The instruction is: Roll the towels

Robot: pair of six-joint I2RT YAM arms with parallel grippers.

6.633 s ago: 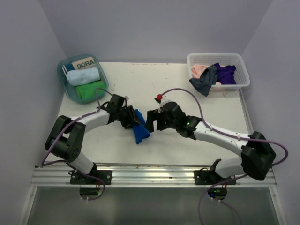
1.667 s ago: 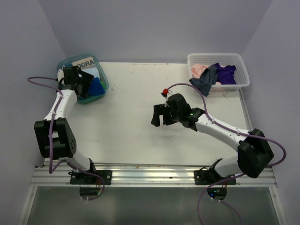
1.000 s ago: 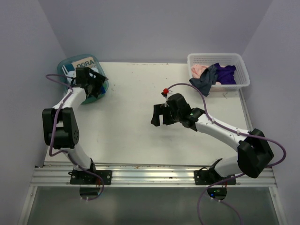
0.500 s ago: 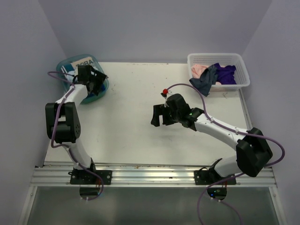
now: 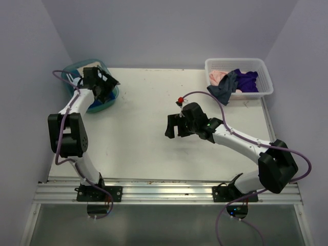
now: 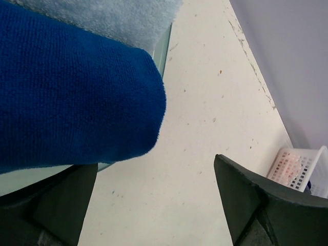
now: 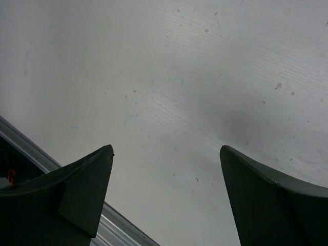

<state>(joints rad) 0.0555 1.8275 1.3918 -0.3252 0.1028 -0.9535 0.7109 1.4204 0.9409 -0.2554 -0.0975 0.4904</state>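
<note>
The royal blue towel (image 6: pixel 72 92) is seen rolled in the teal bin (image 5: pixel 77 65) at the far left corner of the bench (image 5: pixel 143 148), laid against a light blue towel (image 6: pixel 123 15). The left gripper (image 5: pixel 105 84) is held just beside it, spread wide and released. The right gripper (image 5: pixel 173 127) is spread over bare bench, with nothing grasped. 3 other towels (image 5: pixel 248 79) are heaped in the white basket (image 5: pixel 236 60).

A robot test cell in a lab; a white table (image 5: pixel 154 154) boxed in by bare lilac walls (image 5: pixel 169 31) behind it and at both sides; an aluminium rail (image 5: pixel 169 190) along its near edge carries two arms (image 5: pixel 241 146); purple cables (image 5: pixel 201 93) loop loose above the table.
</note>
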